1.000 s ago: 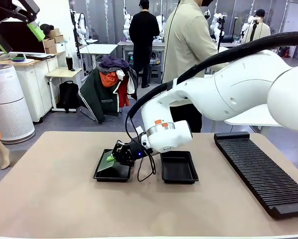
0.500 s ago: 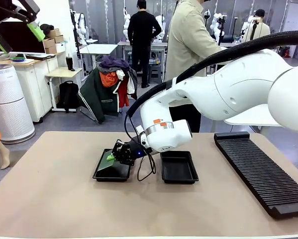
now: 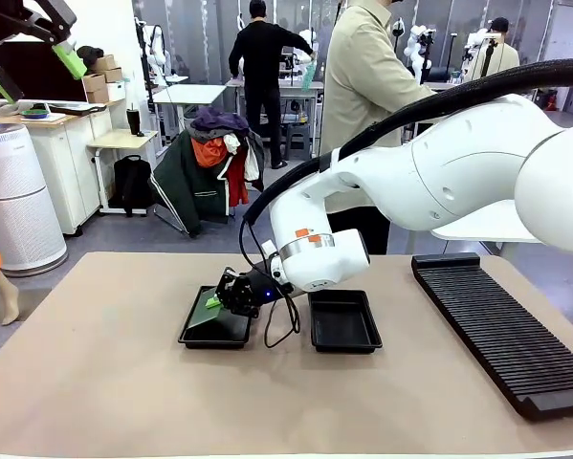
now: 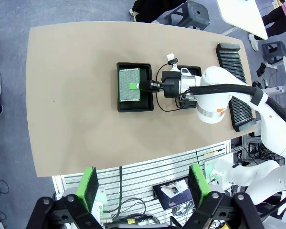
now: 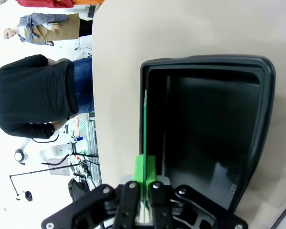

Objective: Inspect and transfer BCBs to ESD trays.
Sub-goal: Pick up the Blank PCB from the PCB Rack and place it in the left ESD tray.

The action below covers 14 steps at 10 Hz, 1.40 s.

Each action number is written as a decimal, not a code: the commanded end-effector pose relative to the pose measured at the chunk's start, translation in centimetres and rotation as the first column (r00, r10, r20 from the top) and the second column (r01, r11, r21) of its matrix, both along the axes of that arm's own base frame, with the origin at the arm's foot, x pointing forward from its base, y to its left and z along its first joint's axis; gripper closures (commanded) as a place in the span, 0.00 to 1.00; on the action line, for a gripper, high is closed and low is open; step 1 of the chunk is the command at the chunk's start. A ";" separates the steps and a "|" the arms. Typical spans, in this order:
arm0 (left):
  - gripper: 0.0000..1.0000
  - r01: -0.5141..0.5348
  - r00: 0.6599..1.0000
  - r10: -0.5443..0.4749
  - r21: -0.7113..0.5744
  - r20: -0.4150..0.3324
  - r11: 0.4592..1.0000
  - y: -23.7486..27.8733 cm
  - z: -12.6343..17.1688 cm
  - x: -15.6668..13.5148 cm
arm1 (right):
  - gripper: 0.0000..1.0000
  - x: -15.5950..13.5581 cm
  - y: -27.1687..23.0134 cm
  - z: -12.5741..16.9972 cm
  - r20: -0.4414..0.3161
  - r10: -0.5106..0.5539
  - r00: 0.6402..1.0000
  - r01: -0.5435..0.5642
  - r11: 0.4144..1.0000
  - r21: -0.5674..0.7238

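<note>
A BCB [image 3: 208, 316], a thin green board, sits tilted in the left ESD tray [image 3: 198, 337]. My right gripper [image 3: 219, 299] is shut on the board's edge. From above, the BCB [image 4: 130, 84] shows its pale green face and covers most of that tray [image 4: 121, 104], with the right gripper [image 4: 142, 86] at its edge. The right wrist view shows the BCB [image 5: 145, 124] edge-on between the shut fingers [image 5: 144, 172], beside the tray's wall [image 5: 209, 64]. The second ESD tray [image 3: 343, 320] holds nothing. My left gripper [image 4: 145, 186] hangs open high above the table, also at the upper left [image 3: 35, 69].
A long black ribbed rack [image 3: 501, 325] lies along the table's right side. A person in a beige coat [image 3: 363, 86] stands at the far edge, turned sideways. The right arm [image 3: 439, 172] spans the table's middle from the right.
The right gripper and the board have stayed almost still in the left tray. Only the people in the background have shifted.
</note>
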<state>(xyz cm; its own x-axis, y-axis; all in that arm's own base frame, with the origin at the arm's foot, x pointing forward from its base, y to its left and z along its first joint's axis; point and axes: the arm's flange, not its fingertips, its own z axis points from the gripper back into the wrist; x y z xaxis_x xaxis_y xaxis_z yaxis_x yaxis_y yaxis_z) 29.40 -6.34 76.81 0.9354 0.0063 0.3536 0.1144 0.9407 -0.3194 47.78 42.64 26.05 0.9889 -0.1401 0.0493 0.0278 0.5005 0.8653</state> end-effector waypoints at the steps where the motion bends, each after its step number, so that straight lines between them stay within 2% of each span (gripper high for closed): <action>1: 0.00 0.001 1.000 -0.001 -0.001 -0.002 1.000 0.1 -0.1 0.0 | 0.97 0.1 0.2 0.5 0.006 0.008 1.000 -0.008 0.998 -0.056; 3: 0.00 0.001 1.000 -0.001 -0.001 -0.002 1.000 0.1 -0.1 0.0 | 0.97 0.5 0.2 0.6 -0.018 0.010 1.000 -0.012 0.994 -0.111; 9: 0.00 0.001 1.000 -0.001 -0.001 -0.002 1.000 0.1 -0.1 0.0 | 0.95 0.7 0.7 1.2 -0.075 -0.012 0.997 -0.001 0.986 -0.165; 14: 0.00 0.001 1.000 -0.001 -0.001 -0.002 1.000 0.1 -0.1 0.0 | 0.50 0.6 1.3 4.3 -0.102 0.009 0.995 -0.039 0.952 -0.303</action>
